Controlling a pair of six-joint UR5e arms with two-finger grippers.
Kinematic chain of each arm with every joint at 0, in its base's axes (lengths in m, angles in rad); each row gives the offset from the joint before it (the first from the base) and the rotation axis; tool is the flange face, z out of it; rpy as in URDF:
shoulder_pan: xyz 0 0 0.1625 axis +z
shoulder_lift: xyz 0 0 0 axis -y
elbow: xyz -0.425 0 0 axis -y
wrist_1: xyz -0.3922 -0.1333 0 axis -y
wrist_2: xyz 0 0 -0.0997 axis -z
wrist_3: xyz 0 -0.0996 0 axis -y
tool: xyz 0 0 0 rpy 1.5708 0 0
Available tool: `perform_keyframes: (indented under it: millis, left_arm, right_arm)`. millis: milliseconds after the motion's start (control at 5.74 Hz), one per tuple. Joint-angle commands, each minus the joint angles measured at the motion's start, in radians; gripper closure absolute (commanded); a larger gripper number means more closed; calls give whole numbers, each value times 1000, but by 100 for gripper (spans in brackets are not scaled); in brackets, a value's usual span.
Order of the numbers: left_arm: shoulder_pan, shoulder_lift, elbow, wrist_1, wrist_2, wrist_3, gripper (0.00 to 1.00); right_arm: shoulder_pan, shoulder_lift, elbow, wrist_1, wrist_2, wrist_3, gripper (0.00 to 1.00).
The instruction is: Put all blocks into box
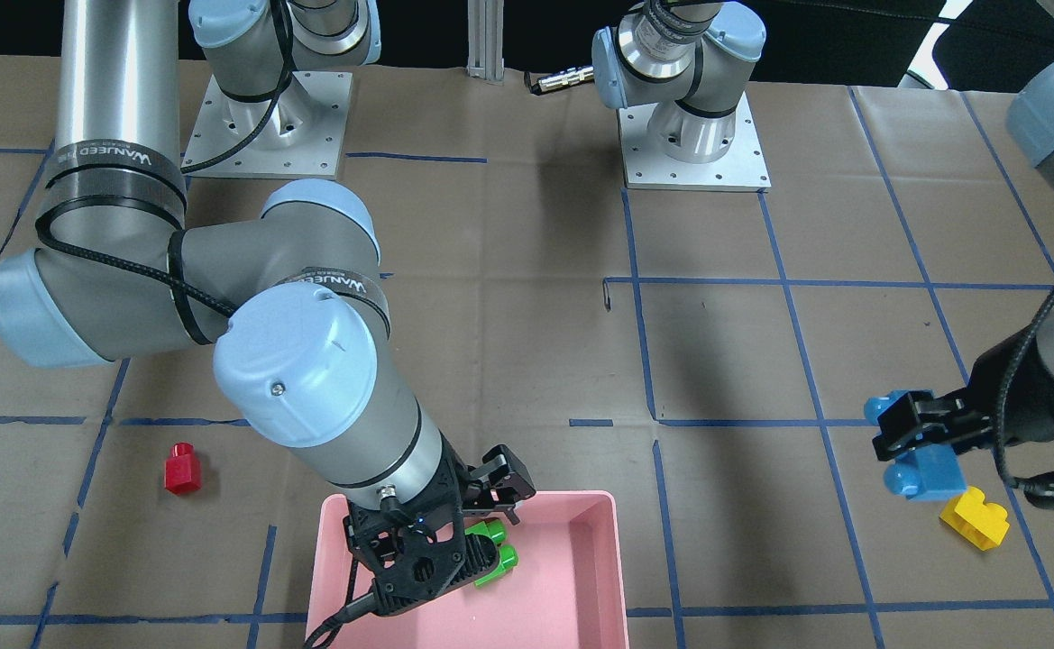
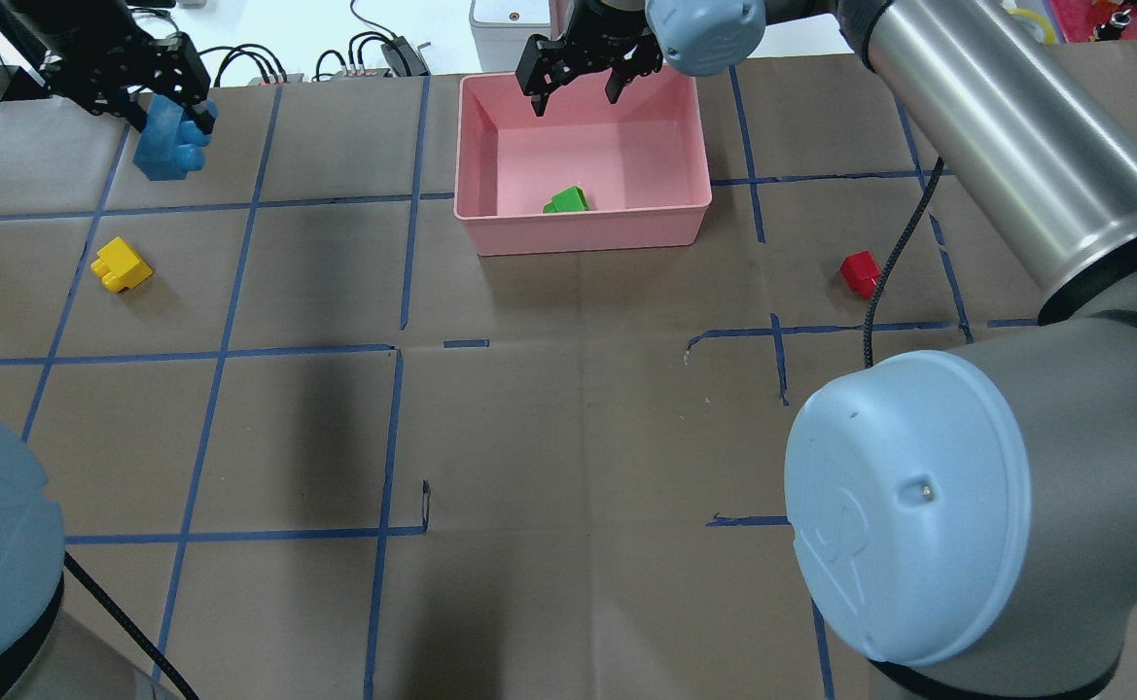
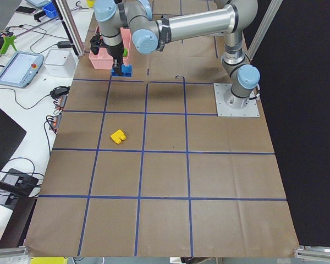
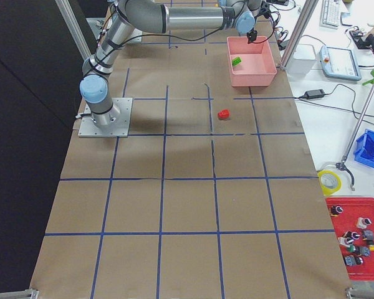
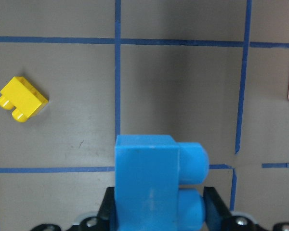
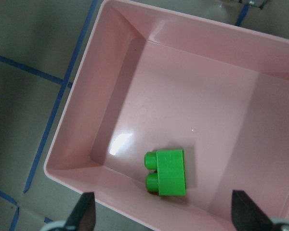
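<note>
My left gripper is shut on the blue three-stud brick and holds it well above the table at the far left; the brick fills the bottom of the left wrist view. The yellow stepped brick lies on the table near it. My right gripper is open and empty, above the far side of the pink tray. The green two-stud brick lies inside the tray near its front wall. The small red brick stands on the table to the right of the tray.
Brown paper with blue tape lines covers the table. The two arm bases stand at the robot's side. The right arm's elbow looms large over the near right. Cables and a white device lie beyond the far edge.
</note>
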Motion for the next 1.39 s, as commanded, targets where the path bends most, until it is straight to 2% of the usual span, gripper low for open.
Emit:
perform_keyframes:
  millis: [0,174,348,523,697,871,1220]
  left_arm:
    - [-110,-141,194,-1,39,-88,100]
    - [-174,-193,260,-3,39,-182,100]
    - [-257,-241,308,-1,39,-279,100]
    - [-334,-270,331,0,24,-387,100]
    - [-395,-309,332,3,21,-466,100]
    - [-414,-368,332,82,19,-485,100]
    - [-413,-459,331,213,20,-482,100]
  right_arm:
    - [-67,-91,31,162,-57,-1,0]
    - [-126,-186,98,242,-174,-7,0]
    - [-171,-310,274,240,-254,-8,0]
    - [-218,-408,461,120,-266,-5,0]
    - [-243,-447,637,-113,-266,-11,0]
    - [-257,-431,741,-265,-266,-13,0]
    - [-344,-362,807,-391,-264,-121,1]
